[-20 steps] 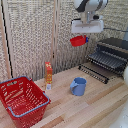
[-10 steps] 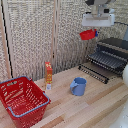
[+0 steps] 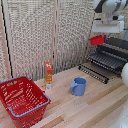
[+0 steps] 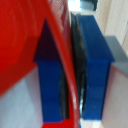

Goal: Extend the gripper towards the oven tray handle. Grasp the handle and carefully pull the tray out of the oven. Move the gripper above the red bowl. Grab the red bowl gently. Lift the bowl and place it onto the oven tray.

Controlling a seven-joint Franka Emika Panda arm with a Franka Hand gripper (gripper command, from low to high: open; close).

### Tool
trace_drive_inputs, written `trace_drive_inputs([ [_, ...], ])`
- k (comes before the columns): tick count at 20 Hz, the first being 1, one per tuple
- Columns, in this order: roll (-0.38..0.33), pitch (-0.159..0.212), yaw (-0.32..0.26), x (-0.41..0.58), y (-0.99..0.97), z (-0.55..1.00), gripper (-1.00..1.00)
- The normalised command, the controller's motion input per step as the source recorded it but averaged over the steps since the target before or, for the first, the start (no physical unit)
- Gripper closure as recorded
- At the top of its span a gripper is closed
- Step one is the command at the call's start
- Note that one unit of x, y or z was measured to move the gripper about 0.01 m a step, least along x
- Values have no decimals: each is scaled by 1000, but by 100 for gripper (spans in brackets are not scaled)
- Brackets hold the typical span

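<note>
The red bowl [image 3: 97,40] hangs in the air above the front of the oven [image 3: 116,52], tilted, held by its rim. My gripper [image 3: 104,35] is shut on it, below the white arm at the upper right of the exterior view. In the wrist view the bowl's red rim [image 4: 60,65] runs between my two blue fingertips [image 4: 95,70], pinched tight. The tray [image 3: 107,60] of dark parallel bars sticks out of the oven below the bowl. The oven tray handle [image 3: 99,64] is the dark bar along its front. The slatted oven door [image 3: 92,72] lies dropped open in front of it.
A blue mug [image 3: 78,86] stands on the wooden table [image 3: 95,107] near the middle. An orange bottle [image 3: 48,76] stands behind it. A large red mesh basket [image 3: 22,99] sits at the exterior view's left. A slatted screen [image 3: 45,35] forms the back wall.
The arm has carried the red bowl toward the exterior view's right, from in front of the oven to above the pulled-out tray. The grip on the bowl has held.
</note>
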Motion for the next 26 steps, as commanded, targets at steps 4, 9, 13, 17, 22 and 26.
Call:
trace_drive_inputs([
  [4,-77,102,-93,0,-501,-511,100],
  [9,-90,97,-13,0,-356,-344,100],
  [13,-41,81,1,0,-234,-24,-100],
  [17,-37,47,4,0,-86,175,-100],
  [22,0,1,0,33,-21,321,-100],
  [26,0,0,-39,47,71,347,-100],
])
